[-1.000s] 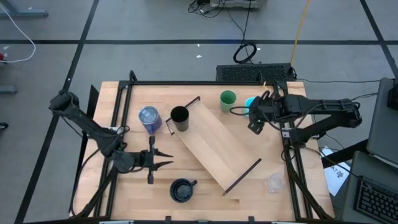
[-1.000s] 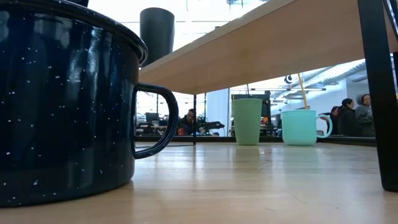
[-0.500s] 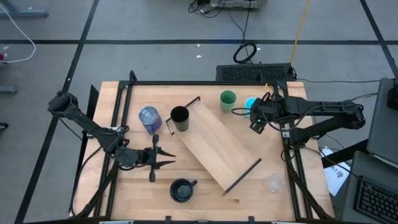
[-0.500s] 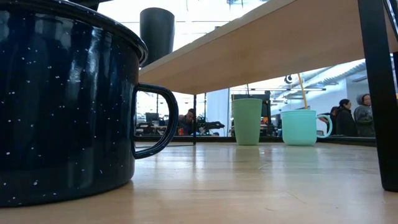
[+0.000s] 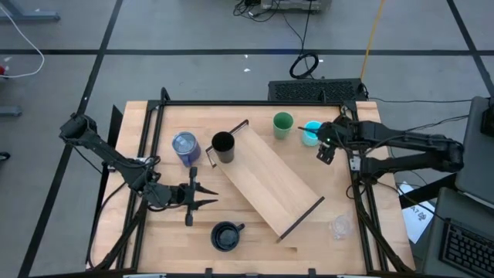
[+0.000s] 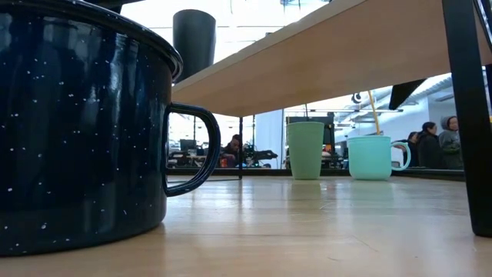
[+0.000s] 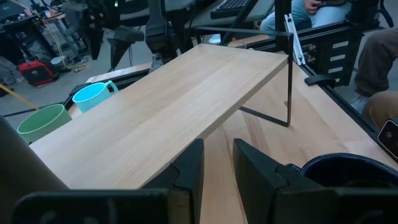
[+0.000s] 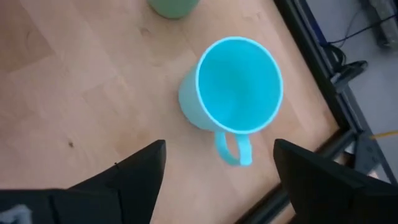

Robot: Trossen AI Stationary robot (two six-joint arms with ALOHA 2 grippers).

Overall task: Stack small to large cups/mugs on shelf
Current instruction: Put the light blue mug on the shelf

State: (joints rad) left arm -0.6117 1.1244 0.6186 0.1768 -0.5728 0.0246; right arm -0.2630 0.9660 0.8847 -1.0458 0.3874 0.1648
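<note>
Hovering right gripper (image 8: 217,171) | fingers spread | apparently above cyan mug (image 8: 233,87)

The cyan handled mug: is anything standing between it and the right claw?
Nothing visible. The right claw hangs open above the cyan handled plastic mug, with only bare wooden tabletop around it; the green cup stands apart, beyond the mug.

My wooden surface (image 5: 255,239) sits inside a black metal frame (image 5: 231,103) on a grey floor (image 5: 193,31) crossed by dark lines. A coiled black cable (image 5: 306,65) lies on that floor beyond the surface. In the low view, people (image 6: 430,142) appear far off in the room.
</note>
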